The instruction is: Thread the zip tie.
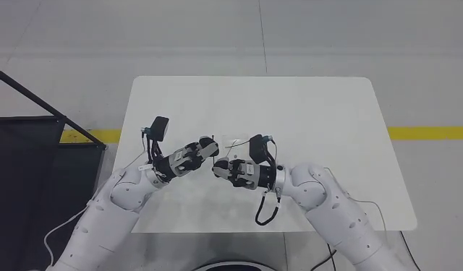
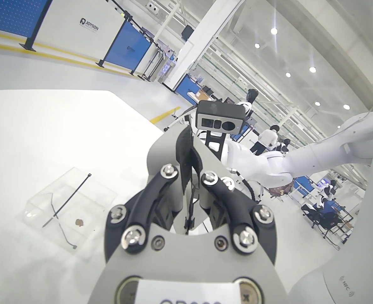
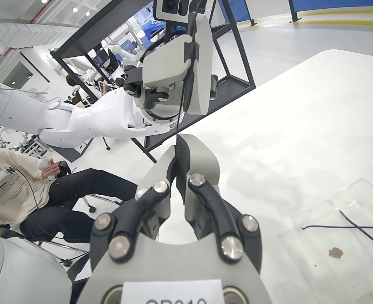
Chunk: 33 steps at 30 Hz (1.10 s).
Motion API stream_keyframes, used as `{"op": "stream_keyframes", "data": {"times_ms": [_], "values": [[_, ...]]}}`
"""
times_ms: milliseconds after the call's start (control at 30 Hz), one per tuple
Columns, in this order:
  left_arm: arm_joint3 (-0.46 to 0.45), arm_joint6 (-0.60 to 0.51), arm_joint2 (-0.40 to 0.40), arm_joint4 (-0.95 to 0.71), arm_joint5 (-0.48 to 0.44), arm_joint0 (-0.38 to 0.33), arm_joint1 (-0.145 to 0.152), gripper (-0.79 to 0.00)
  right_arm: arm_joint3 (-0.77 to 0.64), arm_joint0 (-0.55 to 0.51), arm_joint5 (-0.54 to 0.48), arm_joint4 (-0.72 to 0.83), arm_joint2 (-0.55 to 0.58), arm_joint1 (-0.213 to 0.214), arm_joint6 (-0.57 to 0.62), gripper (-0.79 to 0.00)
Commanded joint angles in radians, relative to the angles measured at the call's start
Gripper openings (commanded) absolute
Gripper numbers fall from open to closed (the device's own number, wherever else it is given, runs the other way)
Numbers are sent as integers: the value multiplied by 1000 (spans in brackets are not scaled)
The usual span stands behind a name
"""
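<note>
Zip tie (image 2: pixel 189 200) location: we find it held clear of the worktop (image 1: pixel 325 126), spanning the two hands, which meet tip to tip toward 9 o'clock of the worktop's middle. The left hand (image 2: pixel 188 142) is clenched on the tie. We see the black strap run lengthwise down the seam between its pads, with a small blocky end lying near the palm. The right hand (image 3: pixel 180 148) is likewise clenched, its pads pressed together on the thin end of the same strap, which rises from them to the left hand in the right wrist view. In the top view the left arm comes in from 7 o'clock and the right arm from 5 o'clock. We cannot tell from any view whether the strap's tail has entered its head. A clear tray (image 2: pixel 94 196) lies flat on the worktop toward 1 o'clock of the meeting point, apart from both hands. Inside it we count two more ties: a straight black tie (image 2: pixel 71 198) and a curved grey tie (image 2: pixel 59 224). They cross near one end, and we cannot tell which lies on top. A small brown speck (image 2: pixel 78 222) sits on the tray floor just beside them.
</note>
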Motion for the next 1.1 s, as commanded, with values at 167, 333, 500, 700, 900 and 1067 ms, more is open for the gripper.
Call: {"op": "stream_keyframes", "data": {"times_ms": [167, 333, 500, 700, 900, 1067], "values": [[-2, 1, -3, 1, 0, 2, -2, -631, 1, -1, -1, 4, 2, -2, 9, -785], [-3, 2, -4, 1, 0, 3, -3, -606, 1, -3, -5, 5, 6, -3, 10, -785], [-3, -1, -5, 2, 1, 4, -5, -640, 2, -4, -7, 4, 10, -4, 11, -785], [-4, -3, -7, 6, -1, 4, -6, -785, 3, -5, -7, 7, 13, -5, 15, -785], [-5, -7, -8, 8, -1, 4, -7, -785, 5, -5, -6, 13, 14, -6, 22, -785], [-9, -10, -18, 15, -11, 6, -6, -785, 11, -2, 7, 30, 21, -6, 31, -142]]}}
